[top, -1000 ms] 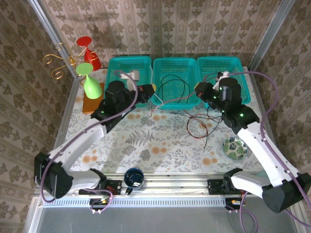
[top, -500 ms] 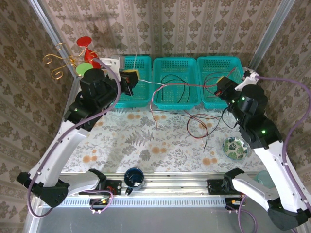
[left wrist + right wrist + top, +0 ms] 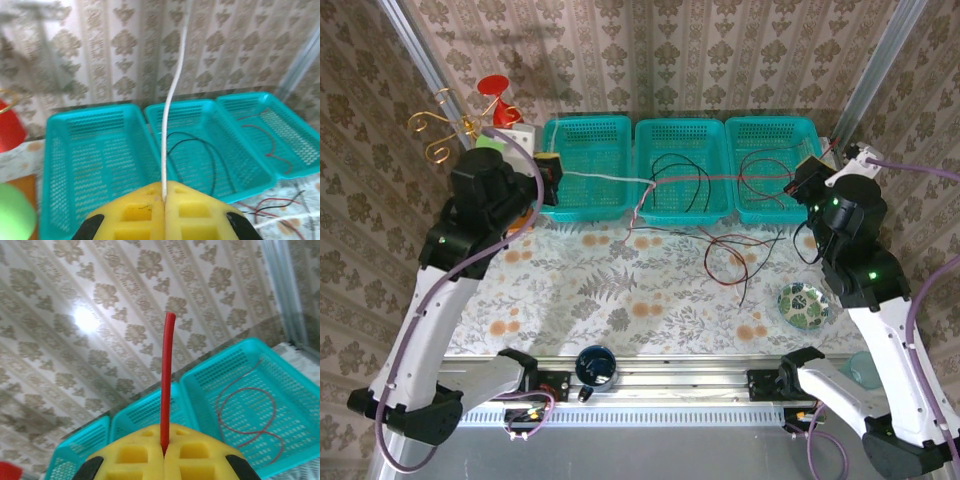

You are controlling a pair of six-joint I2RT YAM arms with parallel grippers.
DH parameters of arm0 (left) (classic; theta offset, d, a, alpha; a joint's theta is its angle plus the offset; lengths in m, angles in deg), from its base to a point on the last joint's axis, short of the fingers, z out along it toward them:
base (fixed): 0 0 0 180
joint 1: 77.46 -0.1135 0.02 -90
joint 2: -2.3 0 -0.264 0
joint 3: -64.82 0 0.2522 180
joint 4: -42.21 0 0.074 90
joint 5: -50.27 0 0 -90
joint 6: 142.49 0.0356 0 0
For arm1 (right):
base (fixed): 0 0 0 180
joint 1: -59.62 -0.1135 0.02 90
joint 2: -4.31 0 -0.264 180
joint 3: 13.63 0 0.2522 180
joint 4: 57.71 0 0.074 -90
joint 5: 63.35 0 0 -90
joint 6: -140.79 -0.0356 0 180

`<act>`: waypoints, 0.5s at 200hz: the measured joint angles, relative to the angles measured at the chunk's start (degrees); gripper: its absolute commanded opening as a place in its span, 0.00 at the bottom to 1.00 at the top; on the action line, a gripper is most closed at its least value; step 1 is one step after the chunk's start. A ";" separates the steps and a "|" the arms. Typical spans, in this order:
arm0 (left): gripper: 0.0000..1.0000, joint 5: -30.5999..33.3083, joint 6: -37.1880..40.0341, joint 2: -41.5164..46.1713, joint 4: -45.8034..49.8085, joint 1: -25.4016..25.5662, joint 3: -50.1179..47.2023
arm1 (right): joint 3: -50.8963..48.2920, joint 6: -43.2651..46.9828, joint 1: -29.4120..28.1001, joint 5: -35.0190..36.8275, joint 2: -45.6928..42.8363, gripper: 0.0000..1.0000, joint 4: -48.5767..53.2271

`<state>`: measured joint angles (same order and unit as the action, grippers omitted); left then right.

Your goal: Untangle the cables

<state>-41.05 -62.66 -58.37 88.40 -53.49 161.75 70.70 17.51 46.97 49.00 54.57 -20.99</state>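
Tabletop: floral cloth, metal rail along the near edge, damask wallpaper on the walls, metal posts at the far corners. Far edge: three teal baskets in a row. Far left corner: red goblet and gold wire ornament. Near right: patterned bowl. Near rail: dark blue cup.

Left gripper: raised at the left end of the left basket, pressed closed on the white cable. That cable runs tight rightward over the basket to the tangle at the middle basket. Right gripper: raised at the right end of the right basket, clamped on the red cable, which leads left over that basket. Black cable: looped in the middle basket. More red and black loops lie on the cloth just near of the middle and right baskets.

Top view gives the tangle and the loops on the cloth. Left wrist view gives the yellow fingers meeting on the white strand. Right wrist view gives a short red end standing above the closed pads, and a red loop lying in the right basket.
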 measured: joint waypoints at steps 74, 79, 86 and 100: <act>0.00 2.40 3.37 5.38 9.35 -15.47 -1.42 | 0.74 3.69 5.03 4.79 0.85 0.00 3.78; 0.00 3.10 3.34 5.66 9.77 -16.46 -1.42 | 0.87 3.82 5.22 5.46 0.85 0.00 4.22; 0.00 4.04 3.34 6.03 10.32 -18.08 -1.42 | 1.07 4.07 5.44 6.49 0.85 0.00 4.76; 0.00 5.57 3.30 7.08 10.67 -22.14 -2.23 | 1.70 4.31 5.79 9.25 0.85 0.00 5.86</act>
<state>-35.48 -59.36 -51.29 99.06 -75.63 159.52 72.40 21.82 52.77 58.25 55.43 -15.13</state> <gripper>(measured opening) 0.054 0.067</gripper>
